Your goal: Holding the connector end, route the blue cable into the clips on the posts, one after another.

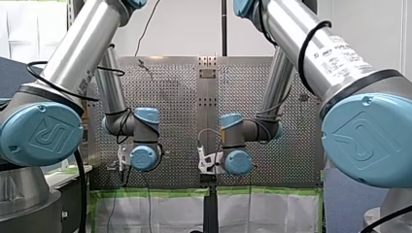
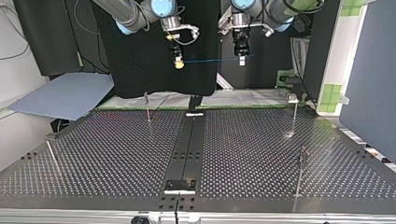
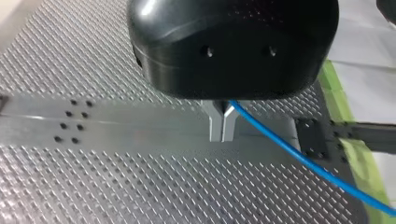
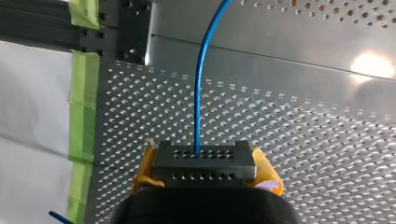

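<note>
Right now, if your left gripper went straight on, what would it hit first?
Probably the table's smooth metal centre strip, right under my left gripper; nothing shows between, though depth is unclear.

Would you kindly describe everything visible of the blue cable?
The cable is thin, blue and smooth-looking. It hangs nearly taut and level above the table. One end enters a black connector clamped in my right end effector; my left end effector pinches it further along.

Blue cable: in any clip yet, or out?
Out: the blue cable hangs between my left gripper and my right gripper, above the posts.
</note>
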Robot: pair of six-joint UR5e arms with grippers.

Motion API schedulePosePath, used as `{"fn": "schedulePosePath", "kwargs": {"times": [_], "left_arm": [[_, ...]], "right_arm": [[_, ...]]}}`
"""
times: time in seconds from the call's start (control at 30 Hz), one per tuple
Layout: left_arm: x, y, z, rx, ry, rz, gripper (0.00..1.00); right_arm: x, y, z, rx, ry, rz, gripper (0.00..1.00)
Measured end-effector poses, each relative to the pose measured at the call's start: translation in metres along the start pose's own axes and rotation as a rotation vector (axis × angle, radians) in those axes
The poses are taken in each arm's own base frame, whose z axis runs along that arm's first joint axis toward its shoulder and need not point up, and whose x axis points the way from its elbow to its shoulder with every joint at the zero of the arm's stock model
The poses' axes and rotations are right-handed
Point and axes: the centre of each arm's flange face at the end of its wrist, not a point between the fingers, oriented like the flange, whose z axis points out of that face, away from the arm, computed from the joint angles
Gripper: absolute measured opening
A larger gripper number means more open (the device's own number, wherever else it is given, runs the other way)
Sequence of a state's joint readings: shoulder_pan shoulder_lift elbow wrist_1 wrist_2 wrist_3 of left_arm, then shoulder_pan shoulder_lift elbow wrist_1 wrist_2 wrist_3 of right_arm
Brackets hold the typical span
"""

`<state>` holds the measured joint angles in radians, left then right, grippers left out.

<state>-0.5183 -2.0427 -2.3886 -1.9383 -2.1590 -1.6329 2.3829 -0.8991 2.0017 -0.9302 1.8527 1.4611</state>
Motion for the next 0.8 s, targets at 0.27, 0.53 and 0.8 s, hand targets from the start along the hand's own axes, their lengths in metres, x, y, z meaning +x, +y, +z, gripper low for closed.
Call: {"fn": "schedulePosePath", "kwargs": {"times": [0.27, 0.53, 0.8], "left_arm": [[-0.011, 0.006, 0.004, -0.01, 0.021, -0.022, 0.0], [-0.035, 0.015, 0.007, -0.052, 0.018, -0.068, 0.0], [-0.059, 0.021, 0.01, -0.054, 0.016, -0.086, 0.0]], "right_arm": [[0.056, 0.004, 0.016, -0.028, 0.053, 0.052, 0.0], [0.098, 0.006, 0.01, 0.03, 0.082, 0.077, 0.0], [0.138, 0.008, 0.006, 0.084, 0.129, 0.133, 0.0]]}}
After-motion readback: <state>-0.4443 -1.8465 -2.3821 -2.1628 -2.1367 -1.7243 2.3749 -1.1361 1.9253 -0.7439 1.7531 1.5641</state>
